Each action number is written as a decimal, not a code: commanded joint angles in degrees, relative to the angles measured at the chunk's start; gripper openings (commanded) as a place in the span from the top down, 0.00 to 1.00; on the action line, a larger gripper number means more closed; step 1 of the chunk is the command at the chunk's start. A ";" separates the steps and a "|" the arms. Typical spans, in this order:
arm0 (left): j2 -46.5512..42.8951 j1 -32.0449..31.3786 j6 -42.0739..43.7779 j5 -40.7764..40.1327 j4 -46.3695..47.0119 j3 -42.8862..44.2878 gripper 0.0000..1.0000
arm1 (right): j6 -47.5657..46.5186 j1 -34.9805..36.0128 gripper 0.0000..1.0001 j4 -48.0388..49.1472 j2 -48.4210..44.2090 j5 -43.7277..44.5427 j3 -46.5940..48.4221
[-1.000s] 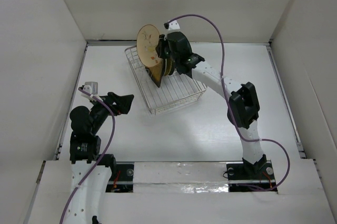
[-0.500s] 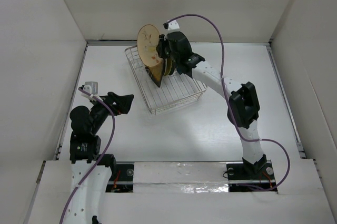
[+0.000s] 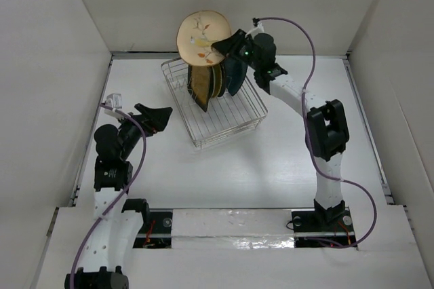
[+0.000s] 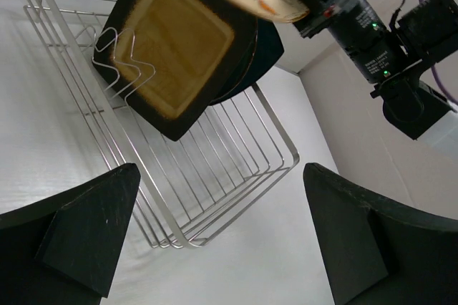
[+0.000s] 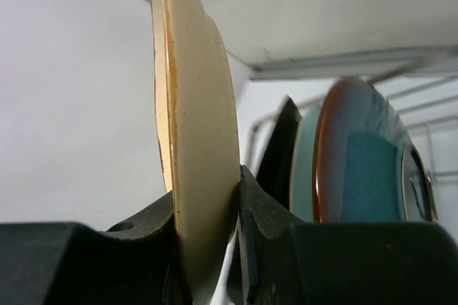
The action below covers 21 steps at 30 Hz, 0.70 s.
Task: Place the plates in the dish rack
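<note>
My right gripper (image 3: 229,42) is shut on the tan round plate with a drawing (image 3: 203,37), holding it by its rim above the far end of the silver wire dish rack (image 3: 224,121). In the right wrist view the plate (image 5: 197,126) stands edge-on between the jaws. In the rack stand the mustard square black-rimmed plate (image 3: 198,88), a dark plate and a teal plate (image 3: 234,75); the left wrist view shows the mustard plate (image 4: 172,47). My left gripper (image 3: 157,117) is open and empty, left of the rack.
White walls enclose the table on three sides. The back wall is close behind the held plate. The rack (image 4: 215,176) sits angled on the white tabletop, its near half holding no plates.
My right gripper has lifted the tan plate up and turned it, so its face now shows toward the camera; the wrist moved right. The left arm shifted slightly.
</note>
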 commanded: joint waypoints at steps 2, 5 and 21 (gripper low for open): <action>5.73 -0.16 -6.50 -0.09 11.33 1.55 0.01 | 20.61 -4.98 1.00 26.18 -2.41 -11.66 2.03; 7.76 -0.16 -6.60 -0.62 11.18 3.48 0.01 | 19.84 -5.68 1.00 22.42 -3.55 -11.76 3.69; -9.45 -0.16 7.90 -9.50 -10.08 8.06 0.86 | -30.52 13.73 1.00 -17.40 -4.09 27.93 24.16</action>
